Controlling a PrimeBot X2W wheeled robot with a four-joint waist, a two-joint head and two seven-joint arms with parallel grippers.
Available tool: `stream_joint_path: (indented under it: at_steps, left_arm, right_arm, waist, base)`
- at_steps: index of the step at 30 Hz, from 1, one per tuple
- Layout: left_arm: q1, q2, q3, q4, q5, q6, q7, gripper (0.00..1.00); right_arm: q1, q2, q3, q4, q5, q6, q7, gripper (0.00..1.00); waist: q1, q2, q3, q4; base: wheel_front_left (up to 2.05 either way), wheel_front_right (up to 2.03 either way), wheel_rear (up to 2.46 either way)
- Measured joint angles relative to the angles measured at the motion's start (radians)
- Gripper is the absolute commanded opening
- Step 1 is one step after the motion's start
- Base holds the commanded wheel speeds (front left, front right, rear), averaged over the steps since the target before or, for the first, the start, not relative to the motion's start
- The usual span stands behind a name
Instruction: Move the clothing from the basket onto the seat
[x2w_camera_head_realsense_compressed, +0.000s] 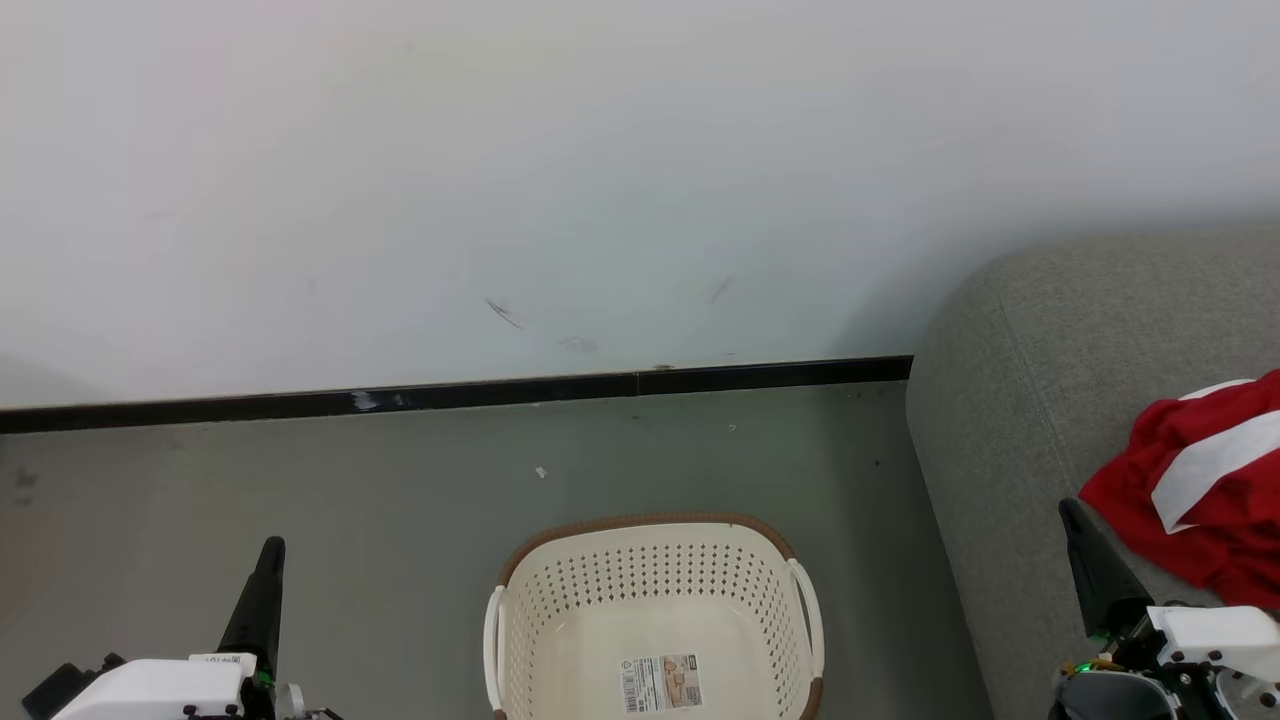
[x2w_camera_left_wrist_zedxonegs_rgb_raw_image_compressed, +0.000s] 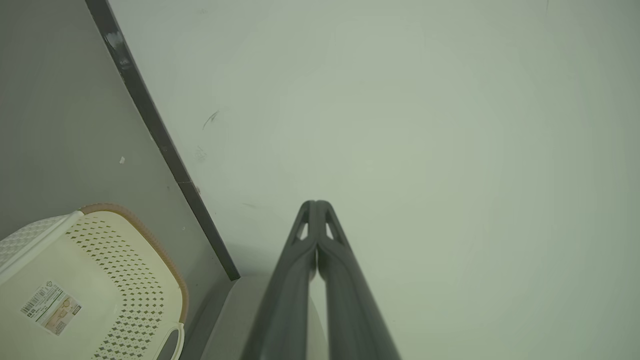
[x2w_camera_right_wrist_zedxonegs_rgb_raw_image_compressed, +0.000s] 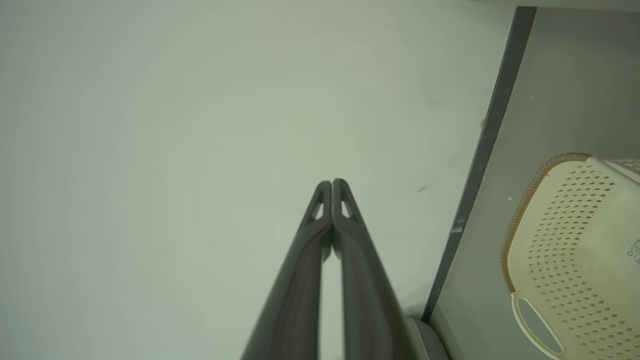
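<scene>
Bright red soft-fabric clothing (x2w_camera_head_realsense_compressed: 1150, 495) lies bunched on grey woven seat (x2w_camera_head_realsense_compressed: 1000, 400), cream perforated basket (x2w_camera_head_realsense_compressed: 650, 570) empty; left fingers (x2w_camera_left_wrist_zedxonegs_rgb_raw_image_compressed: 297, 270), right fingers (x2w_camera_right_wrist_zedxonegs_rgb_raw_image_compressed: 305, 270) pressed together, empty; probably light, limp: pinch a raised fold.

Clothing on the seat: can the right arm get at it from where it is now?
Probably yes. The clothing lies uncovered on the seat right beside the right gripper, nothing between them; its shut jaws would need opening first.
</scene>
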Motion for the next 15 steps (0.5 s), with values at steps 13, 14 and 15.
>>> stream_joint_path:
  at_steps: [13,14,15]
  left_arm:
    - [0.000,-0.001,0.000,0.001,0.000,0.000,0.000,0.00]
    - [0.000,-0.001,0.000,0.001,0.000,0.000,0.000,0.00]
    - [0.000,-0.001,0.000,0.001,0.000,0.000,0.000,0.00]
  right_arm:
    - [-0.017,-0.001,0.000,0.009,0.000,0.000,0.000,0.00]
    - [-0.016,-0.001,0.000,0.009,0.000,0.000,0.000,0.00]
    - [-0.016,-0.001,0.000,0.010,0.000,0.000,0.000,0.00]
  waist:
    - [-0.0001,0.0000,0.000,0.000]
    - [-0.0001,0.0000,0.000,0.000]
    - [-0.0001,0.0000,0.000,0.000]
  base:
    - [0.00,0.00,0.00]
    - [0.00,0.00,0.00]
    - [0.00,0.00,0.00]
